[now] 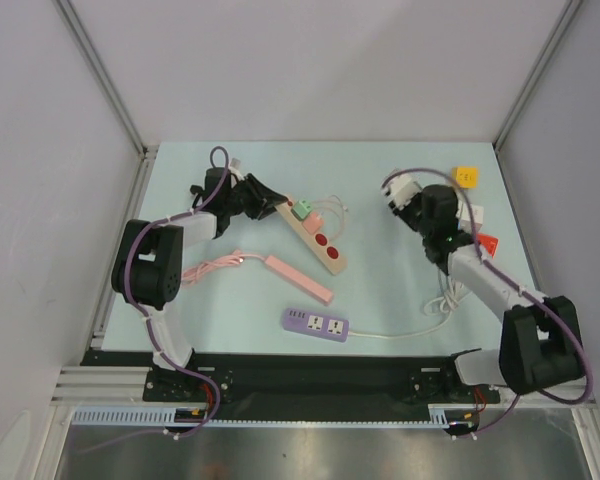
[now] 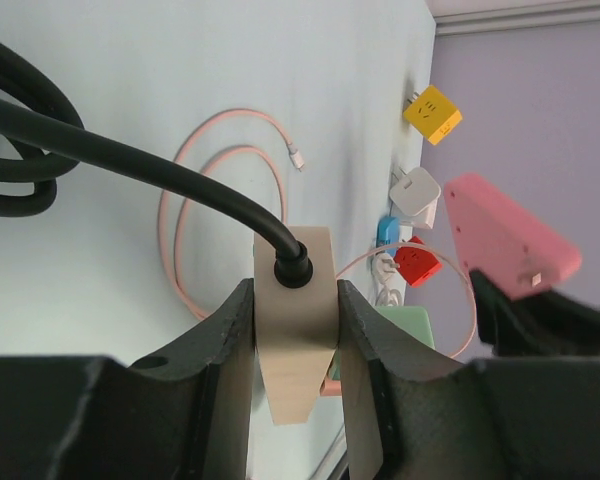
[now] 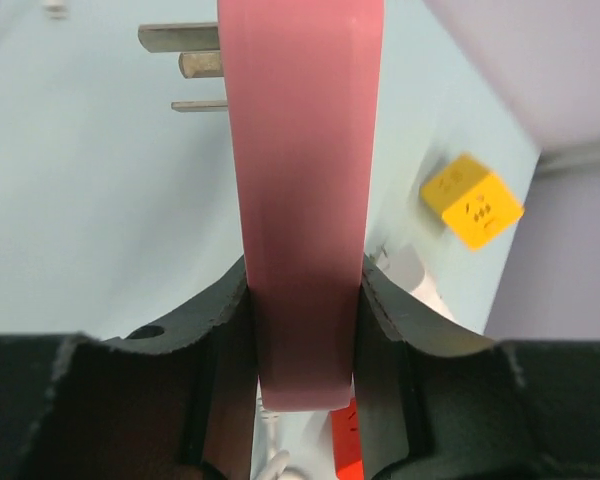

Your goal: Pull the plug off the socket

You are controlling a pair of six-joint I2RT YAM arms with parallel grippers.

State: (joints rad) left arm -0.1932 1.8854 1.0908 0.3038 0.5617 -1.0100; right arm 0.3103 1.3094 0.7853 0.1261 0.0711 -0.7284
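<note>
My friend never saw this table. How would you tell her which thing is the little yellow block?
Find the pale blue table and go to its far right corner. A few plugs lie there, and the yellow block is the one farthest back. Its neighbours are a white plug and a red plug, so only it is yellow.

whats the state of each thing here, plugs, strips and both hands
left hand, shut on the beige strip
right hand, shut on the pink plug
pink plug, out of any socket, prongs bare
beige strip, clamped at its cable end
green plug, seated in the beige strip
purple strip, lying flat, sockets empty
yellow adapter, lying loose, unplugged
</note>
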